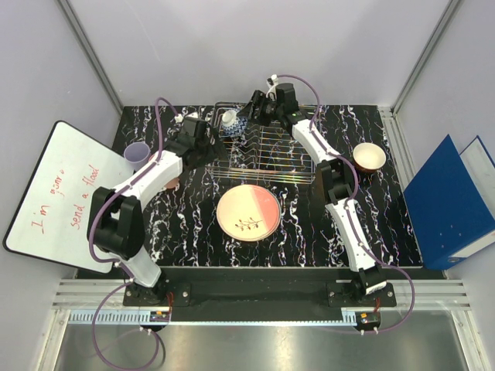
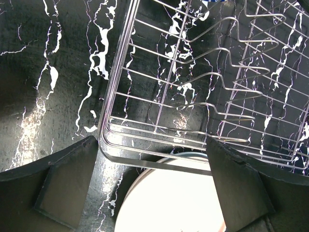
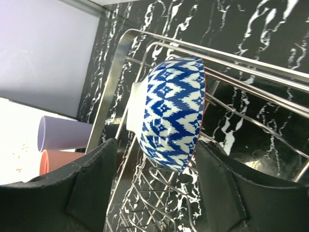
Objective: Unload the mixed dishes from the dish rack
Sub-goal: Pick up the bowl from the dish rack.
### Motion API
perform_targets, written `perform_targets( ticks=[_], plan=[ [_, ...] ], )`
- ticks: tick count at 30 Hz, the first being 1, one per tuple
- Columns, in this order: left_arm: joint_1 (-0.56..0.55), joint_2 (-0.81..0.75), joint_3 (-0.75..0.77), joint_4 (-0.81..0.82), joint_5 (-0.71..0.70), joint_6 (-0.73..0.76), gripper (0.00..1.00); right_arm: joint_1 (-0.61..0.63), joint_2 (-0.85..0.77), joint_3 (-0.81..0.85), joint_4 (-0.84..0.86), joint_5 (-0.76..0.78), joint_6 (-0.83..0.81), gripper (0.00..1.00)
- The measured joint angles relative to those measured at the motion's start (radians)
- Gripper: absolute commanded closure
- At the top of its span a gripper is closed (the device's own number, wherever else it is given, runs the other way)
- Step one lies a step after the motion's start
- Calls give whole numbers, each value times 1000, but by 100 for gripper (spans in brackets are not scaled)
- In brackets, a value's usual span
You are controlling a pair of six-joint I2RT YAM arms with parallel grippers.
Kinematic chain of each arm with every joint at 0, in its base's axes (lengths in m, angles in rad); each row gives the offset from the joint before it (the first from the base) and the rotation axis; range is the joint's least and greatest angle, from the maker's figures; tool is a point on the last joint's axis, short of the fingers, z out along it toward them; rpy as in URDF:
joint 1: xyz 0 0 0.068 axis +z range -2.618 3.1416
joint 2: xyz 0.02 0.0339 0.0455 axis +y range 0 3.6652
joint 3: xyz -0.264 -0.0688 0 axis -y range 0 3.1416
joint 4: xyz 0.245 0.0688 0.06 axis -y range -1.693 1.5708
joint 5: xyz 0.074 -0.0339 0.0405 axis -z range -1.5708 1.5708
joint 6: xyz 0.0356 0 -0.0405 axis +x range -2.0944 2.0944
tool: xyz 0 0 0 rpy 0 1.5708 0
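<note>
The blue-white patterned bowl [image 3: 171, 113] stands on its edge in a far corner of the dish rack [image 1: 271, 158], and it sits between the two fingers of your right gripper [image 1: 249, 116]. These fingers are spread apart, one on each side of the bowl. On the side of the bowl's foot you can see a gap; on the rim side the finger [image 3: 224, 186] is very close, and I cannot tell if it touches. Past the finger on the foot side, outside the rack, you see the lavender cup [image 3: 63, 133] and, touching it, the pink cup [image 3: 58, 162]. Your left gripper [image 2: 152, 159] hangs over the near corner of the rack, with the fingers spread as wide as they go and holding nothing. Just below its fingertips, outside the wire edge, lies the cream and pink plate [image 1: 247, 212] flat on the black marble table [image 1: 387, 232]. A small reddish bowl [image 1: 370, 157] stands upright on the table, well apart from both grippers, beside the right arm.
</note>
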Motion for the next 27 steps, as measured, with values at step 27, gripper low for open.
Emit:
perform_targets(
  ticks=[27],
  plan=[
    [0,0,0,0,5,1,3,5,-22,-113,122,-90,84,39]
  ],
)
